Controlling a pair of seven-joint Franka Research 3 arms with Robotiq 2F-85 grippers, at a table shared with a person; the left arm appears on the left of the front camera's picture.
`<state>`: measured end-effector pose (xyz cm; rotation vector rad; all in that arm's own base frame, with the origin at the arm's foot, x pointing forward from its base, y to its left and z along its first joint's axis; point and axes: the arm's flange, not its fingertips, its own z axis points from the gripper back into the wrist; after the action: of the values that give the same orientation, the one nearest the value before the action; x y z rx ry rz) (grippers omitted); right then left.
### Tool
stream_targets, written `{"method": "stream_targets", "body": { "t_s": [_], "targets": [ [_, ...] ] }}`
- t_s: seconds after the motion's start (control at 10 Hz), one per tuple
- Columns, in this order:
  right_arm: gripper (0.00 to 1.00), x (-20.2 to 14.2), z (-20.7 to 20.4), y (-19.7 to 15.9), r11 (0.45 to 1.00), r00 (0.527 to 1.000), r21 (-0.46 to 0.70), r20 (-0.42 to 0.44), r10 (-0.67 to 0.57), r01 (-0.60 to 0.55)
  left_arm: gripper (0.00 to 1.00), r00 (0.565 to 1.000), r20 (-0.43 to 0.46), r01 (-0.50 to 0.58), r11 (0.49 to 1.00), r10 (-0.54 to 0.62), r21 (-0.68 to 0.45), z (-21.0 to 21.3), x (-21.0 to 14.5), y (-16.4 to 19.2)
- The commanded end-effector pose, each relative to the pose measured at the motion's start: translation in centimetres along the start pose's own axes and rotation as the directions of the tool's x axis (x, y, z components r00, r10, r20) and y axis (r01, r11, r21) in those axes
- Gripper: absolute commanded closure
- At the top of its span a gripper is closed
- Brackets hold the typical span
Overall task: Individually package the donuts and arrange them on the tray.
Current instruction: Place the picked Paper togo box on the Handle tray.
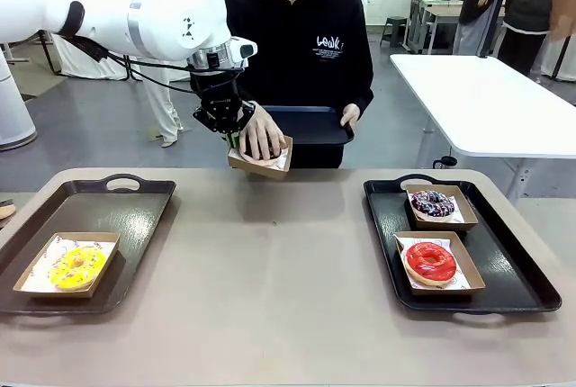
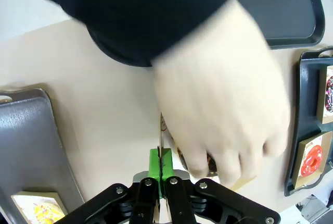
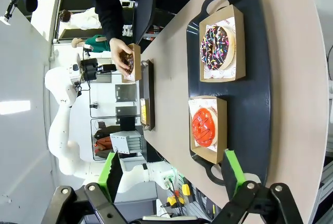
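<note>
**Left gripper pinching carton edge at far side of table while person's hand covers it**

While the person's hand (image 1: 262,135) lies over the small brown cardboard carton (image 1: 270,163) at the table's far edge, the left gripper (image 1: 233,139) has its green pads pressed together on that carton's left rim; in the left wrist view the pads (image 2: 155,168) pinch a thin upright edge of card. What sits in this carton is mostly hidden under the hand; the right wrist view hints at something dark.

Person's other hand (image 1: 349,116) holds a black plastic tray (image 1: 315,123) just beyond the table.

Right gripper (image 3: 171,174): fingers spread wide, holding nothing, looking down the right-hand black tray (image 1: 517,274).

Donuts:
- glossy red ring donut (image 1: 430,261), in its carton, near end of right tray.
- dark donut with pale sprinkles (image 1: 433,203), in its carton, far end of same tray.
- bright yellow donut (image 1: 76,266), in its carton, near end of left-hand black tray (image 1: 135,216).
</note>
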<state>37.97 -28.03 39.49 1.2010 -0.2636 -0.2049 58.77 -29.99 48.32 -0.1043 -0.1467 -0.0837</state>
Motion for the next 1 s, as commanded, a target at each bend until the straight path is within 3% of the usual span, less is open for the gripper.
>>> {"method": "stream_targets", "body": {
  "t_s": [0.0,0.6,0.7,0.9],
  "targets": [
    [0.00,-0.2,0.1,-0.1,1.000,1.000,0.010,-0.003,-0.003,0.004,1.00,1.000,0.001,0.003,1.000,-0.003,0.000,0.0,0.0,0.0],
    [0.00,-0.2,0.1,-0.1,1.000,1.000,0.010,-0.003,-0.003,0.004,0.99,1.000,0.000,0.000,1.000,0.000,0.000,0.0,0.0,0.0],
    [0.00,-0.2,0.1,-0.1,1.000,1.000,0.010,-0.003,-0.003,0.004,0.99,1.000,0.026,0.014,1.000,-0.014,-0.028,1.8,-2.0,1.9],
    [0.00,-0.2,0.1,-0.1,1.000,1.000,0.010,-0.003,-0.003,0.004,0.99,1.000,-0.021,0.011,1.000,-0.011,0.029,5.4,-4.7,6.7]
  ]
}}
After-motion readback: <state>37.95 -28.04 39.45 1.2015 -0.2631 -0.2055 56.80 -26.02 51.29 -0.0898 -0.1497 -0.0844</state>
